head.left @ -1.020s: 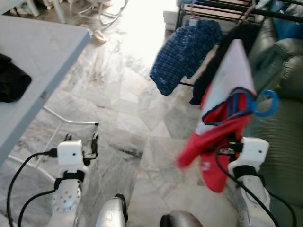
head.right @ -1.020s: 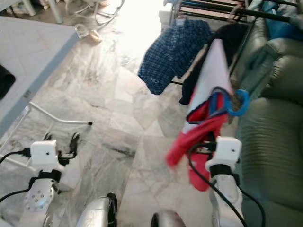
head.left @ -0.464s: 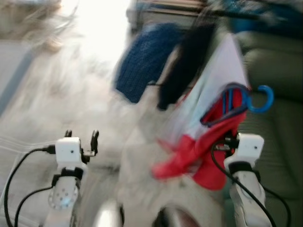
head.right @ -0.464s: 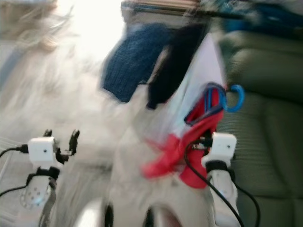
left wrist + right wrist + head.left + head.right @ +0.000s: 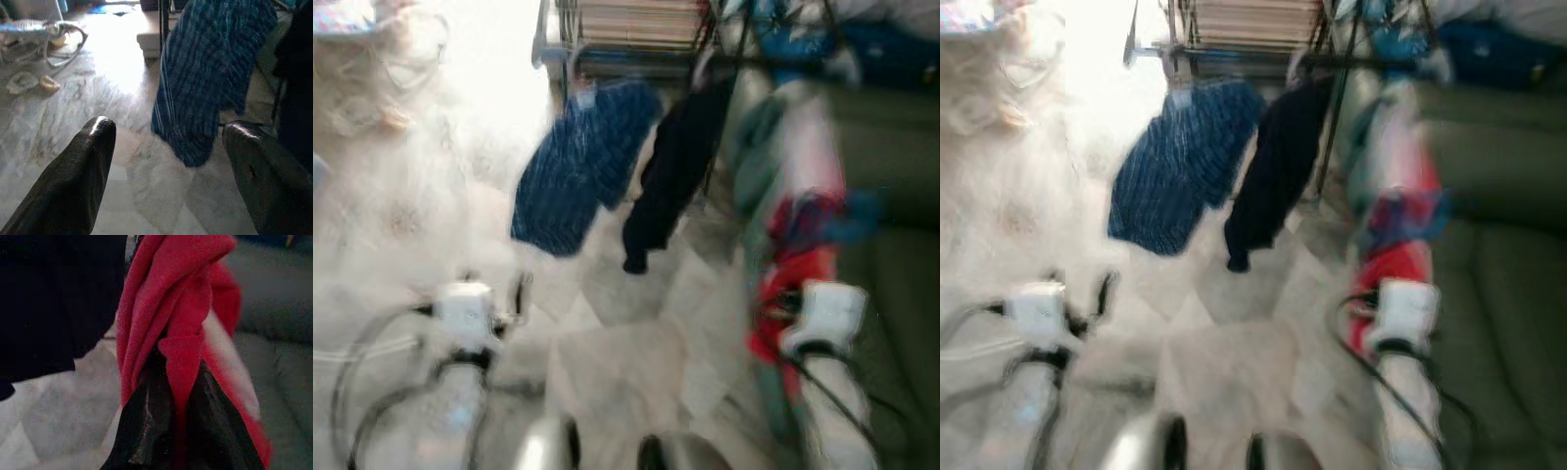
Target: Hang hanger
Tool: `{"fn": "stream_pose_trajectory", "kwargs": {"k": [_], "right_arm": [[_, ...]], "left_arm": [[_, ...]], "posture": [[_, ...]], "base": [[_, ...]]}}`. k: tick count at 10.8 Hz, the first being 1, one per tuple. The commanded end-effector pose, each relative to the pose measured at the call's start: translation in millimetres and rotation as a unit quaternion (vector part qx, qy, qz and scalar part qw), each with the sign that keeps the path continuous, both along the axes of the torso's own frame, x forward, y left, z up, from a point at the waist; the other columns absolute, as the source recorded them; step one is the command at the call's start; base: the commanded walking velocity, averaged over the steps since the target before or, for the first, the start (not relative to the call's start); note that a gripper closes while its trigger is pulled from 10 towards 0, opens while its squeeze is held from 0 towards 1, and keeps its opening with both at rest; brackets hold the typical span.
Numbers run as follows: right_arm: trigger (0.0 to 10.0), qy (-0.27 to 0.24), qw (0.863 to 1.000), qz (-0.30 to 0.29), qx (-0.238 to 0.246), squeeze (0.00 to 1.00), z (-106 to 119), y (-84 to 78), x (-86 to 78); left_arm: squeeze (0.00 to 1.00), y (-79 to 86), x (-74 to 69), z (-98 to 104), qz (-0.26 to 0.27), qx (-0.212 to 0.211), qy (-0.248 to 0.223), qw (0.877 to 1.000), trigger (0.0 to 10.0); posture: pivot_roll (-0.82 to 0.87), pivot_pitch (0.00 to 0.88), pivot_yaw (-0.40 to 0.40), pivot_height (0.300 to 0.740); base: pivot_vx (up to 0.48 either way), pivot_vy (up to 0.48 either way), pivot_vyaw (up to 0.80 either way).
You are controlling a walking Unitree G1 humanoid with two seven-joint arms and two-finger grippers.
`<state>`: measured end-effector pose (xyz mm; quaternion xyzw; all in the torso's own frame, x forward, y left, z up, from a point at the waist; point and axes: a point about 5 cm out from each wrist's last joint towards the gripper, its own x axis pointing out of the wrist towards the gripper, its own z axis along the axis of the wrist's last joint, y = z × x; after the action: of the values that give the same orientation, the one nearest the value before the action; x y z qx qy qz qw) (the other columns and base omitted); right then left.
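Note:
The head views are blurred. My right gripper (image 5: 788, 299) is shut on a red and white garment (image 5: 798, 235) that hangs on a blue hanger (image 5: 852, 211); in the right wrist view the red cloth (image 5: 181, 308) is pinched between the black fingers (image 5: 146, 431). A black drying rack rail (image 5: 705, 61) runs ahead, with a blue plaid shirt (image 5: 578, 166) and a black garment (image 5: 671, 166) hanging from it. My left gripper (image 5: 166, 129) is open and holds nothing, low on the left, facing the plaid shirt (image 5: 215, 73).
A green sofa (image 5: 901, 196) stands on the right, close beside my right arm. Pale marble floor (image 5: 626, 333) stretches in front of me up to the rack. Loose clutter (image 5: 44, 83) lies on the floor at the far left.
The whole picture has shifted: the camera turned and moved in, so the rack and hanging clothes are nearer and more central, and the table has left the view. The garment stays gripped.

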<state>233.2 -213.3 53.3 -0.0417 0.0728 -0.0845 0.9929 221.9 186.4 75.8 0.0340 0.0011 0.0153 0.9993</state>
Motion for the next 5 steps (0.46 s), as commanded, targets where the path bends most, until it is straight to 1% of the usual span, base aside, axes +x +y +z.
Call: {"fn": "stream_pose_trajectory", "kwargs": {"k": [1,3,5], "right_arm": [[10.0,0.013,1.0,-0.004,-0.007,0.0,-2.1,-6.7,-0.9],[10.0,0.03,1.0,-0.008,-0.006,0.0,-7.4,-5.2,0.7],[10.0,0.022,1.0,-0.017,-0.006,0.0,-3.4,-8.0,7.6]], "left_arm": [[0.0,-1.8,-1.1,-2.5,0.004,-0.005,0.007,1.0,10.0],[0.0,-3.2,-0.5,-1.5,-0.002,0.001,0.004,1.0,10.0],[0.0,-4.6,0.1,-1.3,-0.007,0.001,0.004,1.0,10.0]], "posture": [[0.02,0.202,-0.055,0.74],[0.02,0.203,-0.055,0.74],[0.02,0.204,-0.05,0.74]], "base": [[0.458,0.0,0.0],[0.458,0.0,0.0],[0.461,0.0,0.0]]}}
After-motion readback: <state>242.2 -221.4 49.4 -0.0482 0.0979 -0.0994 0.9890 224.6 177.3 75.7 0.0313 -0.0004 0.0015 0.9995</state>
